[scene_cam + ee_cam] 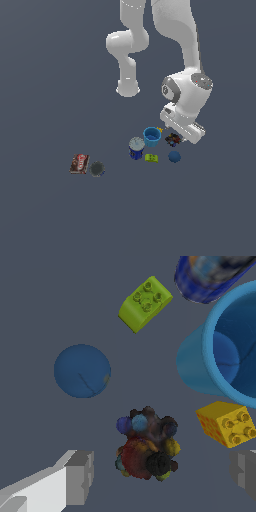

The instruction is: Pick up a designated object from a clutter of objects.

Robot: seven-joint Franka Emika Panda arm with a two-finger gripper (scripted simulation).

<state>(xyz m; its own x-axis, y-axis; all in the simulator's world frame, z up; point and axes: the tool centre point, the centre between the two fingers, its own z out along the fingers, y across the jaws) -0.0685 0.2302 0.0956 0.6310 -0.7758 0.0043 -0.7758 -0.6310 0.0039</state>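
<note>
The white arm (pixel 186 60) reaches down from the far side of the grey bench (pixel 50 215) and has its hand low over the cluster on the exterior view's right. The approach looks largely done; the grasp itself and the lift are, as I judge it, still to come.

Largest of the clutter is the light-blue cup (pixel 152 136), standing upright with its mouth open. Just to its left in the exterior view stands the blue can (pixel 136 148) with its grey top. The blue ball (pixel 174 157) lies nearer the camera, a little apart from the rest. Well apart on the exterior view's left lie the reddish box (pixel 79 164) and, just beside it, the dark grey disc (pixel 97 168). The yellow-green block (pixel 151 158) lies between can and ball. A small yellow block (pixel 227 423) sits close against the cup.

The designated object (pixel 146 443), a lumpy dark thing with red, orange and blue specks, rests on the bench just to the right of the cup, directly under the hand. In the wrist view the fingers (pixel 79 477) stand spread wide, one to each side of it, with clear gaps and no contact. The gripper (pixel 162 473) is thus roughly lined up but holds nothing. What seems left is to descend, close on the lump without nudging the yellow block, then raise it.
</note>
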